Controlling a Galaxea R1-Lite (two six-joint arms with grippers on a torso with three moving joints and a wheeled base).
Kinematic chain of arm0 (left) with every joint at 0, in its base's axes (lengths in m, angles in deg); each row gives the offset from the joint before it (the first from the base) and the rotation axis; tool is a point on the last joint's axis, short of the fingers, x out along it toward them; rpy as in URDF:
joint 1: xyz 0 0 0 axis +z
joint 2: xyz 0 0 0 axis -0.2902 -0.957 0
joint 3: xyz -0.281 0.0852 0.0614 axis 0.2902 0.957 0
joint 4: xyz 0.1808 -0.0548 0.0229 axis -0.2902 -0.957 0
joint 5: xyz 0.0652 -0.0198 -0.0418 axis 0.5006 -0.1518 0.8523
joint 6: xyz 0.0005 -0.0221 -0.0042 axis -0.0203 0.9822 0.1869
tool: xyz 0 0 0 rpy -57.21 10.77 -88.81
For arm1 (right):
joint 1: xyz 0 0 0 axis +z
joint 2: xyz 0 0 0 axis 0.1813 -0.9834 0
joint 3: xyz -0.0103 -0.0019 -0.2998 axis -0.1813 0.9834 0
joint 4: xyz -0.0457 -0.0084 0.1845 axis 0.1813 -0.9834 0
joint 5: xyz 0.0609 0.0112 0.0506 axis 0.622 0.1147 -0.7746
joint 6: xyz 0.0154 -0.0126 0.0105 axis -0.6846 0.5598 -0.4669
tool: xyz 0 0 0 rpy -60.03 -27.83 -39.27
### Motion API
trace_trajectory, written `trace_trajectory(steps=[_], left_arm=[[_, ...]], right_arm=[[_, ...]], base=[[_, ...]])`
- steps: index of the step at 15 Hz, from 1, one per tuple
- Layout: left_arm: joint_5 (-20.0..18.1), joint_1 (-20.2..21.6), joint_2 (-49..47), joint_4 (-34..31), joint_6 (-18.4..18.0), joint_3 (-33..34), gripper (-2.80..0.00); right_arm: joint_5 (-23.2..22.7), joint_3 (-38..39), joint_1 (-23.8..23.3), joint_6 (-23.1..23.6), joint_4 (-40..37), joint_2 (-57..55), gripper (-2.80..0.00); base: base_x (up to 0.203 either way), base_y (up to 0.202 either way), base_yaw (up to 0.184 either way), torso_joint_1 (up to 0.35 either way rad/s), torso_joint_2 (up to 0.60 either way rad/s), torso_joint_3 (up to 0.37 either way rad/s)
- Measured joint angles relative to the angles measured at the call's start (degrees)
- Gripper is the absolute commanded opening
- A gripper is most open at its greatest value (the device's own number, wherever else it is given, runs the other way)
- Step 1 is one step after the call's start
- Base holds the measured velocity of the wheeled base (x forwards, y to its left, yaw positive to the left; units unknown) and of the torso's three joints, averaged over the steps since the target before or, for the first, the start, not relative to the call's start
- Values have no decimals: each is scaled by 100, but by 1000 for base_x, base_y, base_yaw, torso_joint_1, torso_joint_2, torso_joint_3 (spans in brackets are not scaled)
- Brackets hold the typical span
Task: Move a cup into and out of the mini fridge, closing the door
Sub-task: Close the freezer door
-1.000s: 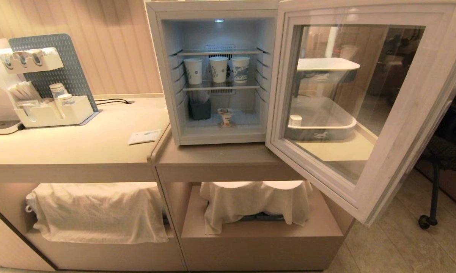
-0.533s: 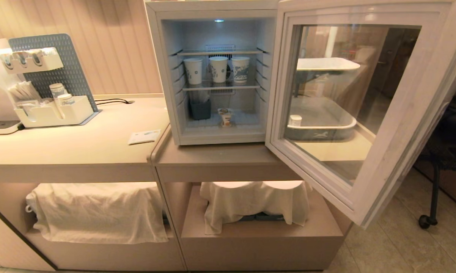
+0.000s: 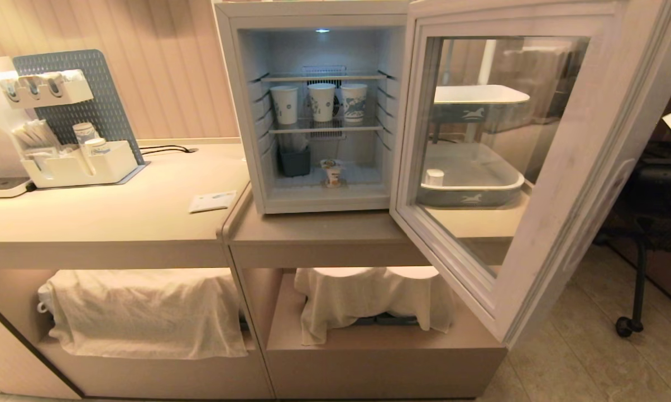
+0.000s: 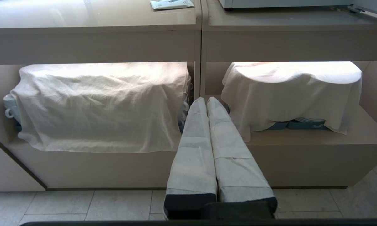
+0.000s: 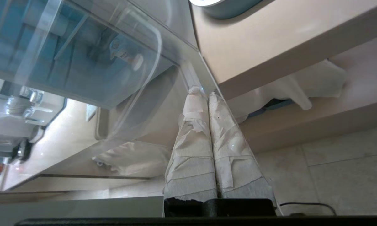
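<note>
The left gripper hangs low with its wrapped fingers pressed together, pointing level, while the right gripper, fingers likewise pressed together and holding nothing, is rolled sideways on its wrist.

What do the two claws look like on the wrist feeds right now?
Both match. The left claw has two long tapered fingers wrapped in white paper-like tape, on a black base. The right claw has the same white wrapping, more wrinkled and frayed, on a black base. No markings show, but a black cable shows beside the right claw's base.
</note>
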Motion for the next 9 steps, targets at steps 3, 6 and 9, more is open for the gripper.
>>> trace_trajectory(steps=[3,6,9], left_arm=[[0,0,0,0,0,0,-280],[0,5,0,0,-2,2,-280],[-2,2,0,-2,-2,2,-280]], right_arm=[[-11,2,277,-263,-73,66,-280],[-120,-29,563,-725,-84,136,-280],[-200,-66,784,-1201,-43,190,-280]], base=[[0,0,0,0,0,0],[0,0,0,0,0,0],[0,0,0,0,0,0]])
